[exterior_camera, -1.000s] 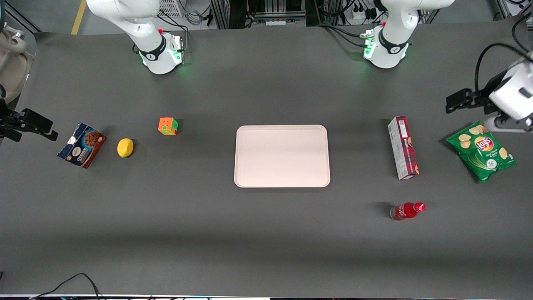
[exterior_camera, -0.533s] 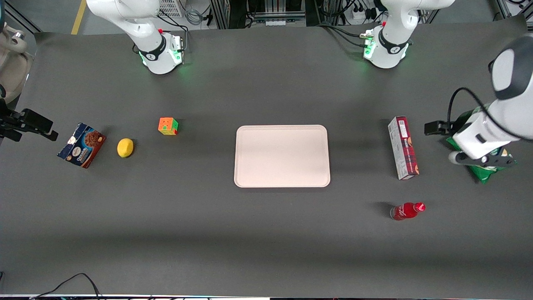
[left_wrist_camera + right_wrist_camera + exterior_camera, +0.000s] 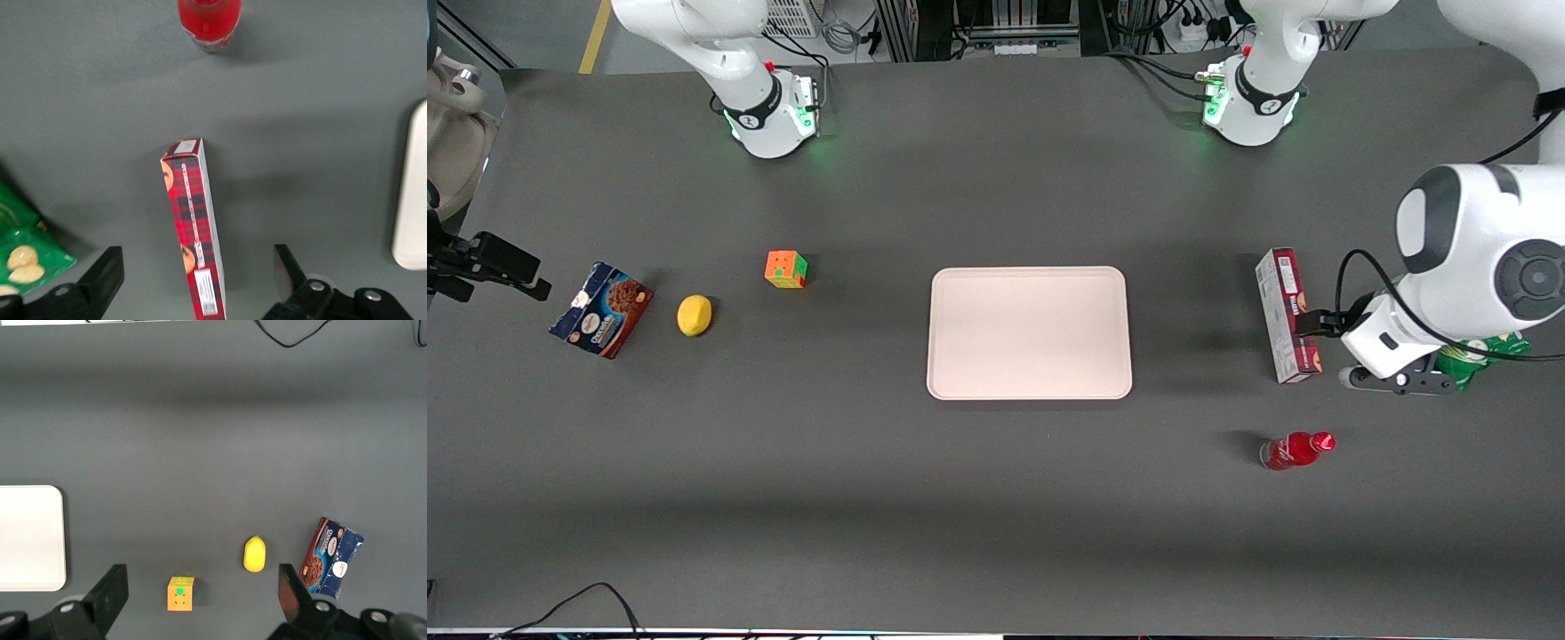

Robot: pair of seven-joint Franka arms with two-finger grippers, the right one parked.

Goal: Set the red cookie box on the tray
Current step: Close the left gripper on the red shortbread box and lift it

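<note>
my gripper (image 3: 193, 280) hangs above the red cookie box (image 3: 1288, 315), fingers spread and empty; the box lies on the table beside the bare tray (image 3: 1030, 332), not yet lifted.

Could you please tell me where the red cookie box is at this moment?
The red cookie box lies on the table toward the working arm's end, between the tray and the chips bag; the open tool hovers over it.
</note>
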